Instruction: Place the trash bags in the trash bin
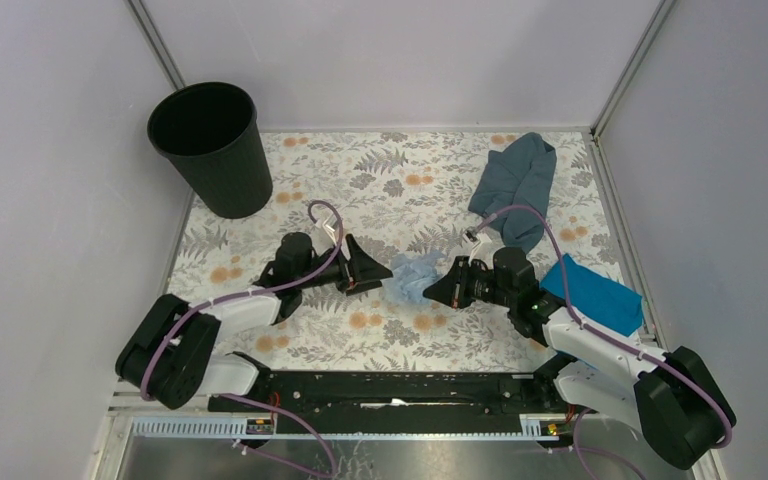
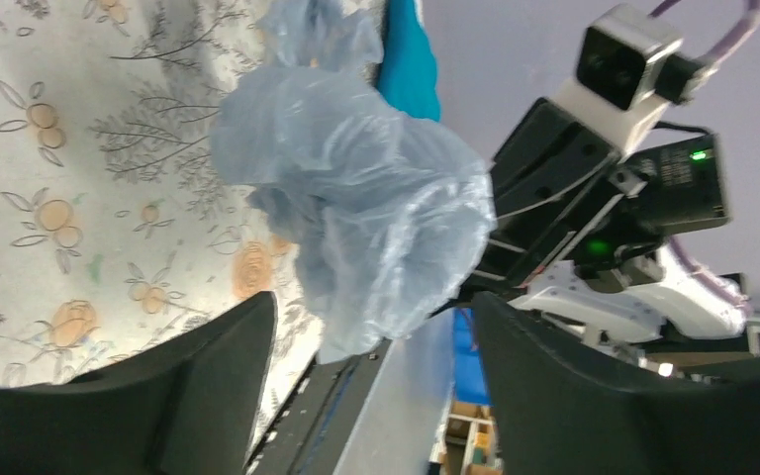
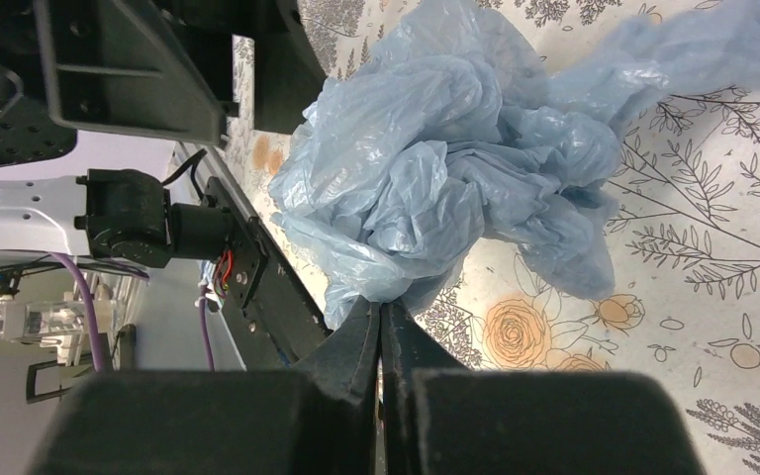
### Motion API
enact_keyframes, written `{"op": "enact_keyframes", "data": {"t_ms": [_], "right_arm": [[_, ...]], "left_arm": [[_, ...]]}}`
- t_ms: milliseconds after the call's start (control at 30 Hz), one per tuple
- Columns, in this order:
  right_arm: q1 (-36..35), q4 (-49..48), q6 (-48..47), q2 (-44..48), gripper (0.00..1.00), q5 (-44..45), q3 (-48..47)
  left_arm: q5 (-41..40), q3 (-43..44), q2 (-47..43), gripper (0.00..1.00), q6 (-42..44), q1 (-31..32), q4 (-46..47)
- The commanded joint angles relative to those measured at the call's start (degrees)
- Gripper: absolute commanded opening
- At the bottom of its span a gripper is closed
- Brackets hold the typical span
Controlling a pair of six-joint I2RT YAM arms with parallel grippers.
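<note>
The trash bag (image 1: pixel 415 277) is bunched into a loose pale-blue wad near the middle of the flowered tabletop (image 1: pixel 360 170), between my two pincers. My right pincer (image 3: pixel 381 322) is pressed together on a fold at the wad's edge. My left pincer (image 2: pixel 371 312) stands spread, its fingers on either side of the bag without gripping it. Whether the bag rests on the tabletop or hangs just above it, I cannot tell.

I judge this to be the taking-hold step, with the carry not yet begun. The trash bin (image 1: pixel 225 170) stands upright at the far left corner, well apart from the bag and beyond my left arm. The next move calls for spreading the wad out more between the pincers.

Crumpled like this, the bag has no clear long axis. It lies roughly along the line between the pincers, with a looser tail trailing away from my right one.
</note>
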State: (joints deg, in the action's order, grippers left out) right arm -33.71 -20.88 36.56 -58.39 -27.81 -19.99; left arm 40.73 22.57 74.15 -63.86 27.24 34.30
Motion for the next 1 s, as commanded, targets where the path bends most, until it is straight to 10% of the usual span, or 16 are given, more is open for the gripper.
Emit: {"op": "enact_keyframes", "data": {"t_ms": [0, 100, 233, 367, 633, 967], "right_arm": [[-0.26, -2.6, 2.53, 0.39, 0.0, -1.1, -0.21], [-0.23, -2.08, 2.43, 0.05, 0.0, -1.87, -1.4], [-0.23, 3.81, -1.14, -1.06, 0.05, -1.27, -4.25], [-0.32, 20.91, -9.95, 2.03, 0.07, 11.39, -8.37], [-0.3, 31.86, -12.38, 5.6, 0.09, 24.24, -9.7], [-0.31, 29.13, -11.73, 7.56, 0.76, 22.9, -9.97]], "left_arm": [[1.32, 0.97, 2.92, 0.85, 2.06, 2.12, 3.25], [0.21, 0.67, 4.28, 0.88, 1.28, 5.3, 5.82], [-0.54, -1.5, 4.45, 0.42, -1.86, 4.82, 10.49], [-5.31, -1.26, -1.02, 0.1, 5.5, 1.17, -4.83], [-2.47, 0.23, -6.8, 0.0, 13.53, -6.65, -18.44], [0.56, 0.59, -14.6, 0.0, 16.71, -8.45, -22.21]]}}
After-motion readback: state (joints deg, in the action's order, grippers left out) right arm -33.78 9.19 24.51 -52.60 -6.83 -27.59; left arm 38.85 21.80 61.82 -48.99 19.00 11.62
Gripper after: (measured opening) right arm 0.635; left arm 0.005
